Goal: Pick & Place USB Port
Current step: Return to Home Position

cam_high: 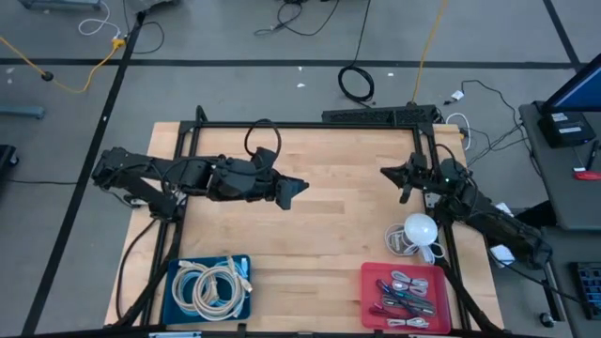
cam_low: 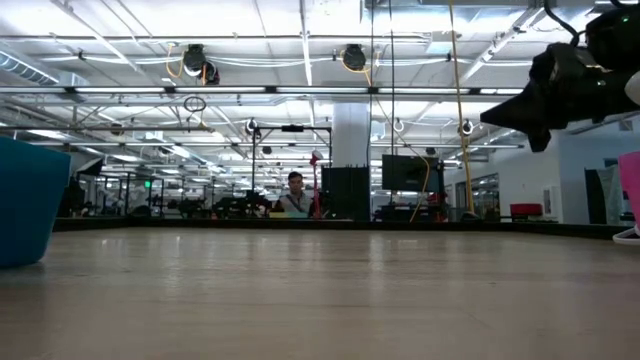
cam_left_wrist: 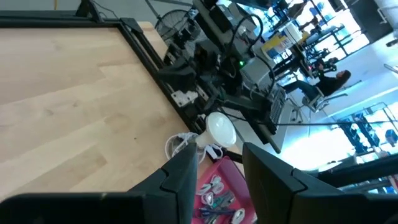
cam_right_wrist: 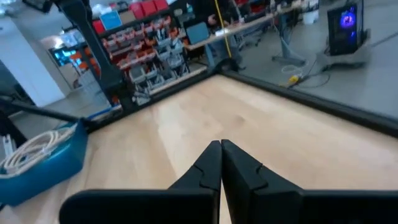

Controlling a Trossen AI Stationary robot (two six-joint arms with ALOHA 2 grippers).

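Observation:
A red tray (cam_high: pixel 368 299) at the table's near right corner holds several USB cables (cam_high: pixel 406 294), which also show in the left wrist view (cam_left_wrist: pixel 214 199). My left gripper (cam_high: pixel 296 188) hovers open above the table's middle, holding nothing (cam_left_wrist: pixel 219 152). My right gripper (cam_high: pixel 387 173) hangs above the table's far right part, shut and empty (cam_right_wrist: pixel 221 144). The low view shows it high at the right (cam_low: pixel 500 115).
A blue tray (cam_high: pixel 173 282) with coiled pale cords (cam_high: pixel 214 284) stands at the near left; it also shows in the right wrist view (cam_right_wrist: pixel 50 162). A white round object (cam_high: pixel 420 228) with a cord lies just beyond the red tray. Bare wood (cam_high: pixel 319 235) spans the middle.

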